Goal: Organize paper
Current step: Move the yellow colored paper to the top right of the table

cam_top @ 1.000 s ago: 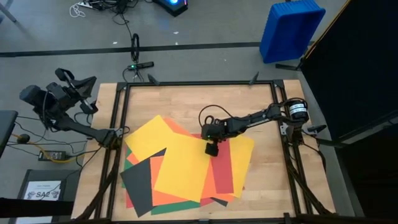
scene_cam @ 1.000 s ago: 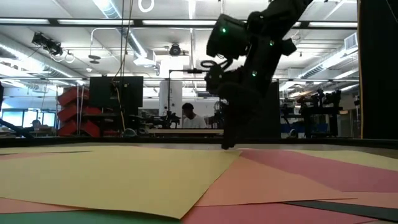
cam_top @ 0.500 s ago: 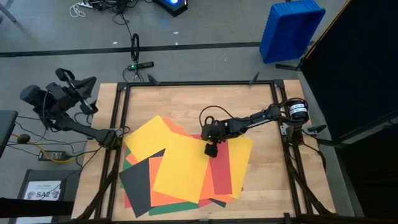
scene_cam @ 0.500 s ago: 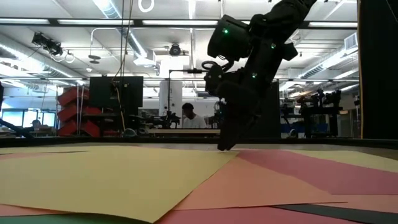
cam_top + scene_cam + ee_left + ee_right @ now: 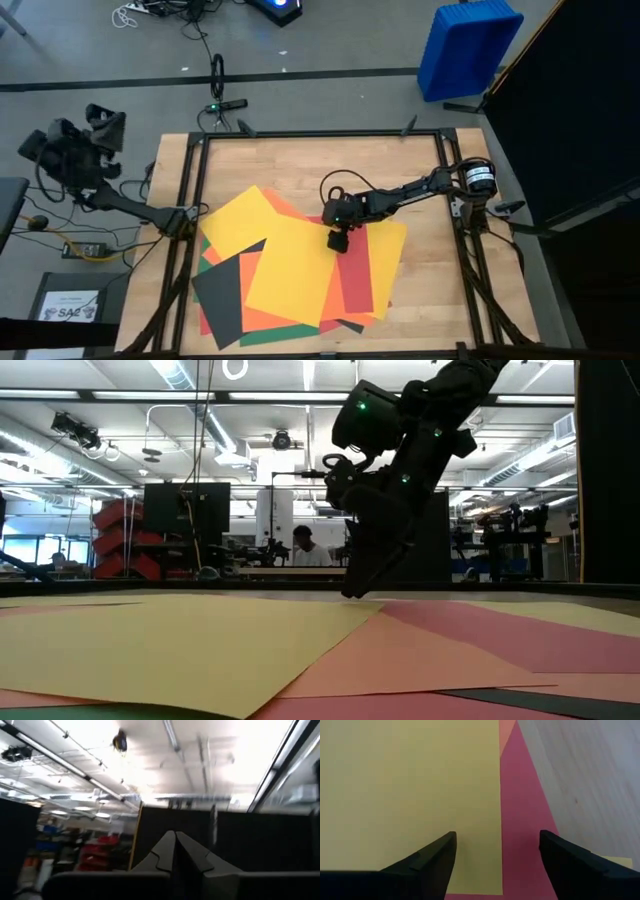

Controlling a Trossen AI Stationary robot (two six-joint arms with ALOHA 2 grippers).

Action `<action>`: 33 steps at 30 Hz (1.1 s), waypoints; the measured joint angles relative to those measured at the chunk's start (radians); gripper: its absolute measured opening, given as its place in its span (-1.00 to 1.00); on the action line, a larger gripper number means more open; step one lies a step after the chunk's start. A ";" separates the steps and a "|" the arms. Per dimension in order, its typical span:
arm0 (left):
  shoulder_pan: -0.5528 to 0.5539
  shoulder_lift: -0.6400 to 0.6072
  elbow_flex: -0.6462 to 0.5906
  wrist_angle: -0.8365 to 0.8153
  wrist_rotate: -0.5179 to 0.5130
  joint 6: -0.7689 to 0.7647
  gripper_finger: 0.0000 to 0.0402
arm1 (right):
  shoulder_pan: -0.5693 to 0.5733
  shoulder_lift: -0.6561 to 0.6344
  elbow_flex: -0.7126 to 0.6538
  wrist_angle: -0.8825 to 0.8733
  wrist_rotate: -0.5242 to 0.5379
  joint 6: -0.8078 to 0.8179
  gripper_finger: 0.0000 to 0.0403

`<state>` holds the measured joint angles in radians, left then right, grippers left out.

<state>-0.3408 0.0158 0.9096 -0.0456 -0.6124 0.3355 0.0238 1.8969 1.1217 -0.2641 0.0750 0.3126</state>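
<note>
The paper is a loose overlapping pile at the table's middle and near left. A yellow sheet [image 5: 300, 270] lies on top, over red [image 5: 358, 275], orange [image 5: 255, 270], black [image 5: 225, 285] and green [image 5: 270, 335] sheets. My right gripper [image 5: 338, 242] is open and slants down over the top yellow sheet's far right corner. One finger stands over the yellow sheet [image 5: 410, 785] and the other over the red sheet [image 5: 520, 820]. My left gripper [image 5: 100, 115] is shut and raised off the table's left side, and it points up at the ceiling [image 5: 175, 832]. My right gripper's fingertips [image 5: 350, 592] stand very low, one on either side of the top yellow sheet's edge [image 5: 499, 795], coming slanting down from the table's right. I cannot tell whether they touch the paper.
Bare wood [image 5: 330, 160] lies beyond the pile and also to its right [image 5: 430, 290]. A black frame [image 5: 300, 133] runs around the table. A blue bin [image 5: 468, 45] stands on the floor at the far right. A small white printed sheet [image 5: 68, 308] lies off the table's near left.
My left gripper has risen a little off the table's left side, rolled, and tipped up toward the ceiling, staying shut. My right gripper's fingers have tipped slightly, their tips shifting a little toward the table's left over the yellow sheet. The paper has slid slightly toward the table's near left.
</note>
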 joint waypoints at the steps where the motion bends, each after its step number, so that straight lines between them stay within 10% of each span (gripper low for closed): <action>1: 0.000 0.000 0.000 0.032 0.026 -0.016 -1.00 | 0.000 0.000 0.000 0.002 0.000 0.000 0.27; 14: -0.007 0.085 0.003 0.107 0.184 -0.099 -1.00 | -0.002 0.000 0.000 0.002 0.000 -0.001 0.26; 24: -0.007 0.570 0.106 -0.228 -0.170 -0.207 -1.00 | -0.002 0.000 0.000 0.000 0.000 0.000 0.25; 33: -0.006 0.955 0.117 -0.592 -0.125 -0.652 -1.00 | 0.011 0.000 0.000 -0.021 -0.021 0.002 0.27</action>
<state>-0.3473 0.9707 1.0271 -0.6373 -0.7374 -0.3167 0.0349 1.8969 1.1217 -0.2849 0.0542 0.3145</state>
